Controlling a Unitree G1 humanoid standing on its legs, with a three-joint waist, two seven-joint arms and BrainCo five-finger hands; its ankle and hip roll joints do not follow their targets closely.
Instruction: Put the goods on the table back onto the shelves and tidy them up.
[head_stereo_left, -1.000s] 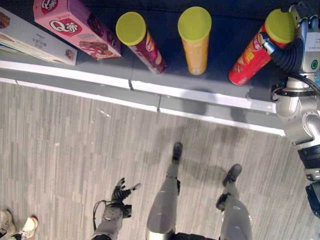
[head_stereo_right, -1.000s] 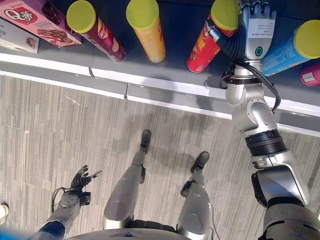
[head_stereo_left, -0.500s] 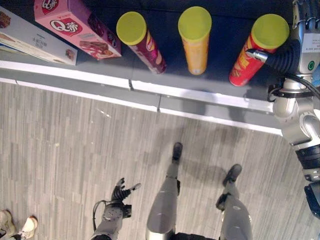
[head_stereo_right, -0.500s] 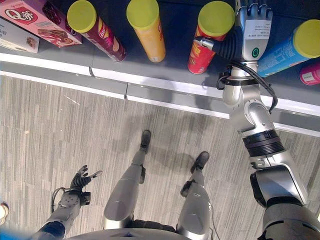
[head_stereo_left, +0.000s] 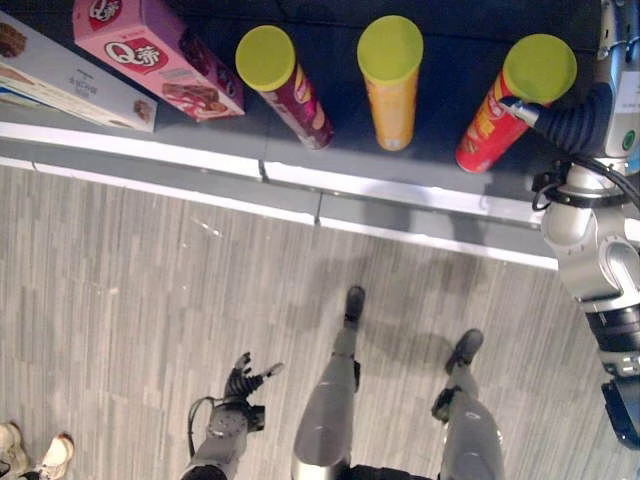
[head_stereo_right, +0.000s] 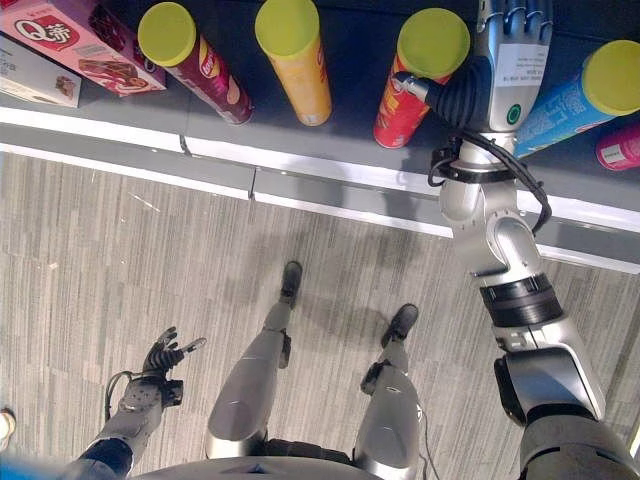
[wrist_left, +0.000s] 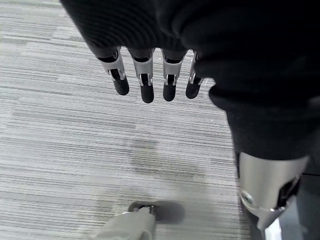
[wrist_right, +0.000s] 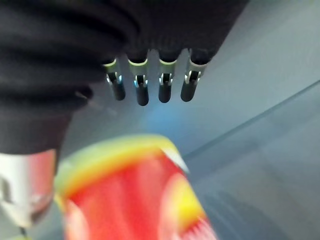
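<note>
The right robot hand (head_stereo_right: 510, 45) reaches over the dark grey shelf (head_stereo_right: 350, 165), fingers straight and released, just beside the red cylindrical snack can with a yellow-green lid (head_stereo_right: 420, 75), which stands on the shelf apart from the fingers; in my judgement it has been set there to line up with its neighbours. Four lidded tubes stand in a row: a maroon can (head_stereo_right: 190, 60), an orange can (head_stereo_right: 295, 55), the red one, and a blue can (head_stereo_right: 580, 100). Two boxes lie at the robot's left: a pink carton (head_stereo_left: 150, 55) and a pale grey carton (head_stereo_left: 70, 80). A pink item (head_stereo_right: 620, 148) sits at the far right edge. The left robot hand (head_stereo_right: 165, 357) hangs low over the wood-grain floor (head_stereo_right: 120, 270), fingers relaxed, holding nothing.
</note>
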